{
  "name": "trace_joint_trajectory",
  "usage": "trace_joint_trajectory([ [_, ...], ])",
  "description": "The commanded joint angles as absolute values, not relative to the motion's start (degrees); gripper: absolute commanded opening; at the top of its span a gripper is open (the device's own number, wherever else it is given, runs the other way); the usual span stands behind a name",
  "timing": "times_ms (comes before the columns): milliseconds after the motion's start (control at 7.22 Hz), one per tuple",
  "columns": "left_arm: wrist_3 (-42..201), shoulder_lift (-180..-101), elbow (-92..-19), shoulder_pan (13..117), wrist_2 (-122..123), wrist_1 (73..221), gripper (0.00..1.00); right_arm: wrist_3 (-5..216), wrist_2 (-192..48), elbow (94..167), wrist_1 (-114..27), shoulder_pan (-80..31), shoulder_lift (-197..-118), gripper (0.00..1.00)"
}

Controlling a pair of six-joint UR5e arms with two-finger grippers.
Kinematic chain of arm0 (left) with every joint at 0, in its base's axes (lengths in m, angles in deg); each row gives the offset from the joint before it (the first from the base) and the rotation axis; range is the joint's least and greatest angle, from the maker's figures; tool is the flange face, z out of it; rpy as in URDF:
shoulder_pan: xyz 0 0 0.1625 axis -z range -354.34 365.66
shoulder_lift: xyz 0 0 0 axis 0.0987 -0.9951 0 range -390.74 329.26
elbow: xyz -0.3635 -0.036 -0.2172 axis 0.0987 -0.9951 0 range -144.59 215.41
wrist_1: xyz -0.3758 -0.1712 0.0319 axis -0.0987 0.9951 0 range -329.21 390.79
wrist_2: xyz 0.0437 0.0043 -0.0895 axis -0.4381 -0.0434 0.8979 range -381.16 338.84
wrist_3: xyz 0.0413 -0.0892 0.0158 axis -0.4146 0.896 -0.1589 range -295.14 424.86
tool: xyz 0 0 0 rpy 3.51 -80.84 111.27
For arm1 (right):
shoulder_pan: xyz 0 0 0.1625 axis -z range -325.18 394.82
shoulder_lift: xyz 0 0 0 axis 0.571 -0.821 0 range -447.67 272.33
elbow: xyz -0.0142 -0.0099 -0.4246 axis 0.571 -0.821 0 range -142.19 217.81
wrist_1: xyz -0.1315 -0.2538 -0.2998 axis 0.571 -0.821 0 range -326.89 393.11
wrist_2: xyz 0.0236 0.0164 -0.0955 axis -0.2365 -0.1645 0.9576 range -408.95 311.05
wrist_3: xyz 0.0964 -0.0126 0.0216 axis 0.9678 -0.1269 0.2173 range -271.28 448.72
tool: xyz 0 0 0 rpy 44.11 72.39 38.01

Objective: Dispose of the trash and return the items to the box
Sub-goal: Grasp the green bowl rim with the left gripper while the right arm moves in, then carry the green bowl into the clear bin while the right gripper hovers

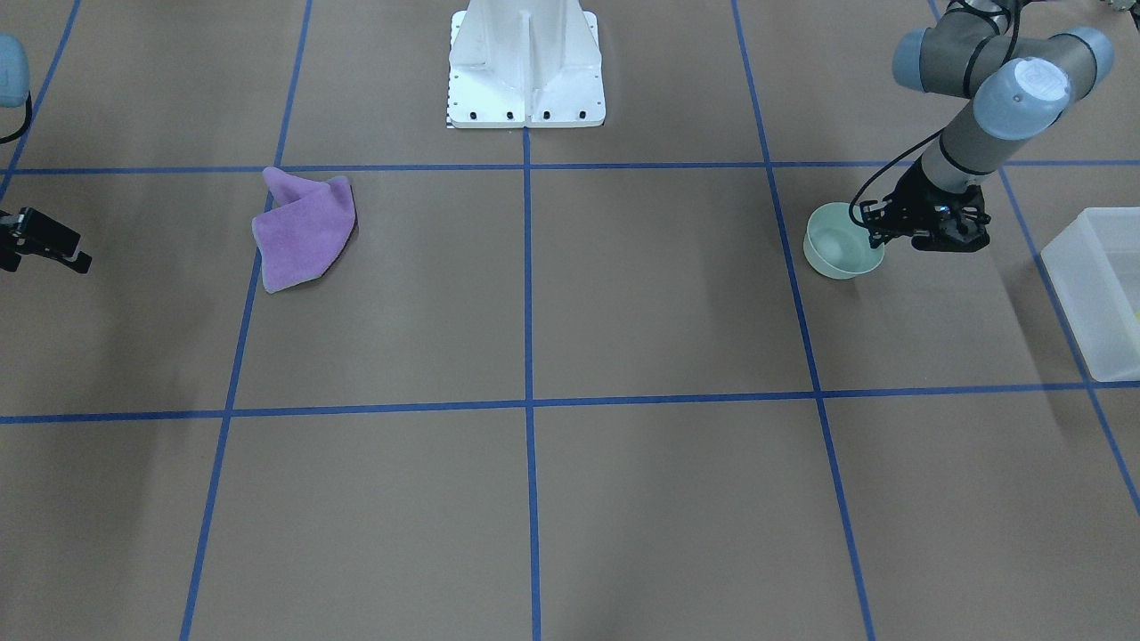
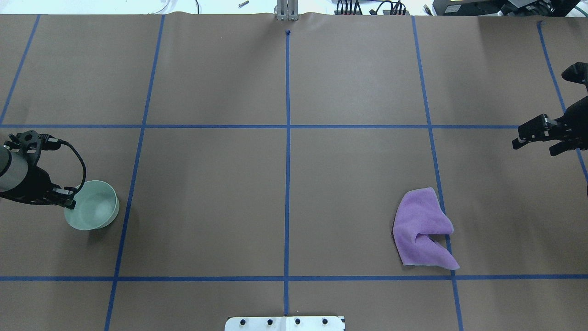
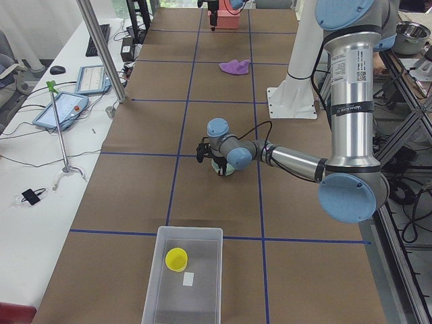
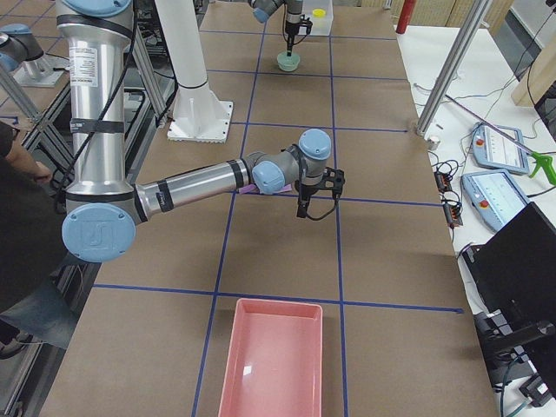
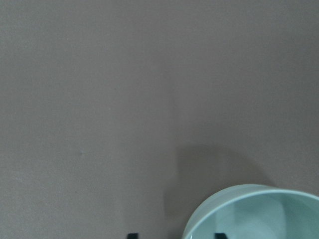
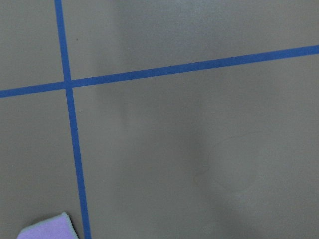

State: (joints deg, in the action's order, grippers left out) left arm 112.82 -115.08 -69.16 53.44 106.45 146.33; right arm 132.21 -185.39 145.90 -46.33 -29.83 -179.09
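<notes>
The pale mint-green bowl [image 1: 835,249] stands on the brown table at the robot's left side, also in the overhead view [image 2: 94,207]. My left gripper [image 1: 880,239] is down at its rim. In the left wrist view one fingertip [image 5: 132,235] is outside the bowl [image 5: 259,214] and the other inside, so the gripper is closed on the rim. The yellow cup [image 3: 177,259] sits inside the translucent box [image 3: 160,283]. The box [image 1: 1091,303] is to the left of the bowl. My right gripper [image 2: 533,142] is open and empty, far from the bowl.
A purple cloth [image 2: 422,227] lies on the robot's right half of the table. A small white slip [image 3: 188,278] lies in the box beside the cup. A pink bin [image 4: 269,365] stands at the table's right end. The white pedestal [image 1: 525,62] is at the robot's base.
</notes>
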Motion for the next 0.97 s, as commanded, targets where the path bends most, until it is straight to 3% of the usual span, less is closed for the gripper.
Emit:
trace_joint_trajectory([
  [0,100.44,-113.37,-69.27,63.09,113.98,143.75,0.0,133.98,-184.31,146.97,-46.26,-27.33,-179.07,1.0],
  [416,69.2,-115.53,-67.79,81.45,116.39,122.81,0.0,140.01,-182.2,147.15,-41.45,-22.86,-179.07,1.0],
  [554,58.9,-119.9,-62.55,88.56,116.3,117.59,0.0,144.22,-180.28,147.15,-38.46,-20.4,-179.07,1.0],
  [831,43.05,-128.86,-44.66,98.08,116.12,116.84,0.0,145.58,-179.55,147.15,-36.85,-19.24,-179.07,1.0],
])
